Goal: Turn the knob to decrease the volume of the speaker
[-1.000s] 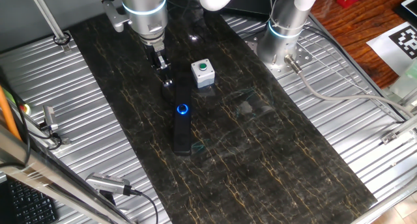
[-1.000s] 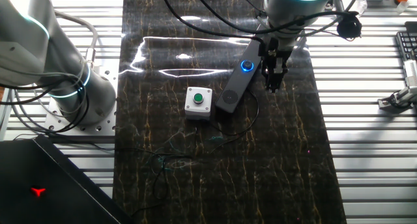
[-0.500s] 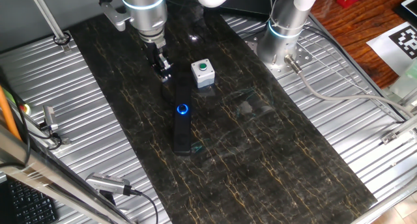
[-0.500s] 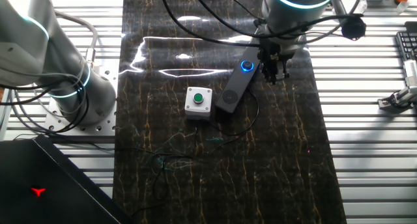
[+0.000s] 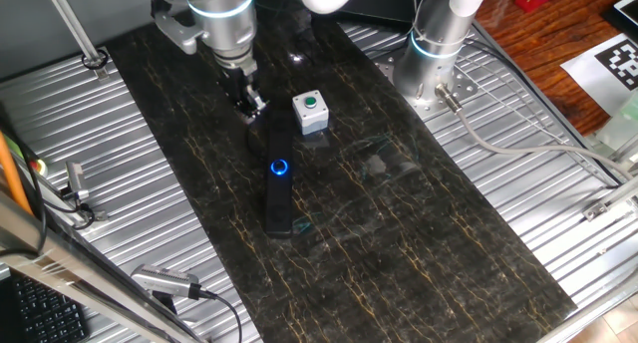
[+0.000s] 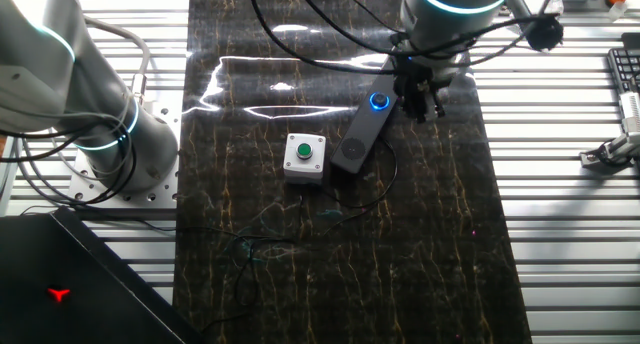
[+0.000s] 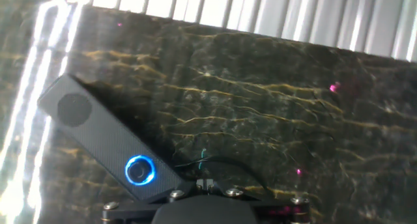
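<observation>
The speaker (image 5: 279, 183) is a slim black bar lying on the dark marble-patterned mat. The knob (image 5: 280, 168), ringed in blue light, sits near its middle in this view. My gripper (image 5: 250, 104) hangs above the mat just beyond the speaker's far end, with its fingers together and nothing between them. In the other fixed view the gripper (image 6: 420, 102) is just right of the knob (image 6: 379, 101) and apart from the speaker (image 6: 355, 142). In the hand view the knob (image 7: 141, 170) and speaker (image 7: 98, 136) lie at the lower left, and my gripper (image 7: 206, 183) is at the bottom edge.
A small grey box with a green button (image 5: 311, 112) stands next to the speaker, also in the other fixed view (image 6: 304, 155). A second arm's base (image 5: 437, 44) stands at the mat's edge. A thin cable (image 6: 385, 184) runs from the speaker. Ribbed metal surrounds the mat.
My gripper has come down a little and closed. The speaker and knob have not moved.
</observation>
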You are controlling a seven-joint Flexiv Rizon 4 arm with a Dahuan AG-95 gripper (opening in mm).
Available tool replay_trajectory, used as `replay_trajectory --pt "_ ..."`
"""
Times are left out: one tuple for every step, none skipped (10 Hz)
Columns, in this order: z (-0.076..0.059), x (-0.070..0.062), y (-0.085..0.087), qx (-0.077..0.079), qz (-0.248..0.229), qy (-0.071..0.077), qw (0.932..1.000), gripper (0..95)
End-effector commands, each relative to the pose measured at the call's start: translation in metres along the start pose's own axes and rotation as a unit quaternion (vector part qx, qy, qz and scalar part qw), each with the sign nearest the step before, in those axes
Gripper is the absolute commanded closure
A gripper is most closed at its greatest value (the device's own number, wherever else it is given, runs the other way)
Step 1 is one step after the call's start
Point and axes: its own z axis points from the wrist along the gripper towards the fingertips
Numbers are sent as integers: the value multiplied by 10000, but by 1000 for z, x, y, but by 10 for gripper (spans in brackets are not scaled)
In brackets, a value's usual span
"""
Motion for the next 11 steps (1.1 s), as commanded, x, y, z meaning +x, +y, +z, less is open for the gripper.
replay_trajectory --pt "12 -4 21 -181 -1138 383 9926 950" --pt "16 -5 28 -247 -1444 467 9881 950" --pt "20 -6 36 -270 -1895 492 9803 950" --pt "21 -8 39 -309 -2299 491 9715 950" --pt "22 -8 39 -373 -2904 506 9548 950" --pt "23 -8 39 -400 -3150 511 9469 950" --pt "24 -8 39 -419 -3315 526 9411 760" --pt "25 -7 39 -413 -3321 533 9408 760" --pt "27 -7 38 -405 -3231 533 9440 760" --pt "28 -7 38 -395 -3092 526 9487 760" --pt "28 -7 38 -362 -2754 520 9592 760"
